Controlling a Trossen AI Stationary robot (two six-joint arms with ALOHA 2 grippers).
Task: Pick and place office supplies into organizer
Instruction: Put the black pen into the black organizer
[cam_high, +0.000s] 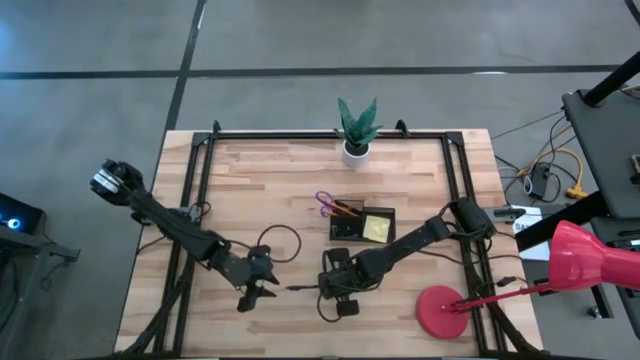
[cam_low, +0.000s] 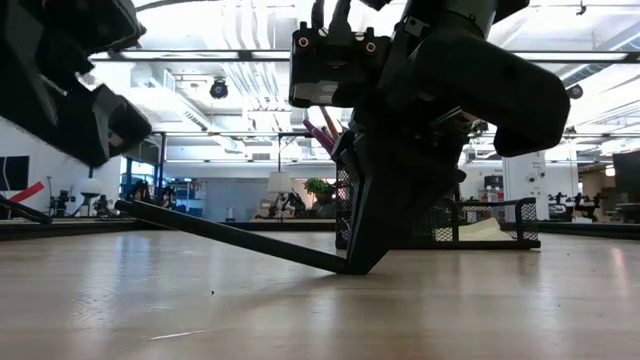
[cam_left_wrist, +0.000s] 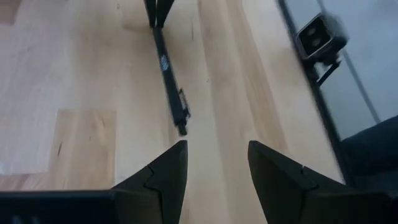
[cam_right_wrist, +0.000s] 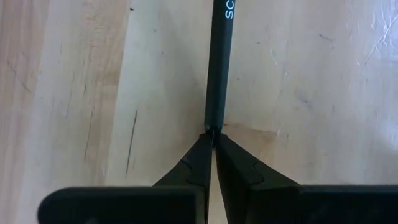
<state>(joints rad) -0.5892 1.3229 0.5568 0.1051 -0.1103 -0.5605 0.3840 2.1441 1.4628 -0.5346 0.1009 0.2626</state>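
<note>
Right pincer (cam_right_wrist: 213, 138) pinches black pen (cam_right_wrist: 219, 62) end on table (cam_right_wrist: 74, 93)

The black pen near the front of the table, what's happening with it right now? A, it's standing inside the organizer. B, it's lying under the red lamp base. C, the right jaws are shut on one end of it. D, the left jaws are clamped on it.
C: the right gripper pinches the end of the black pen, while the left gripper stands open, short of its other end.
</note>
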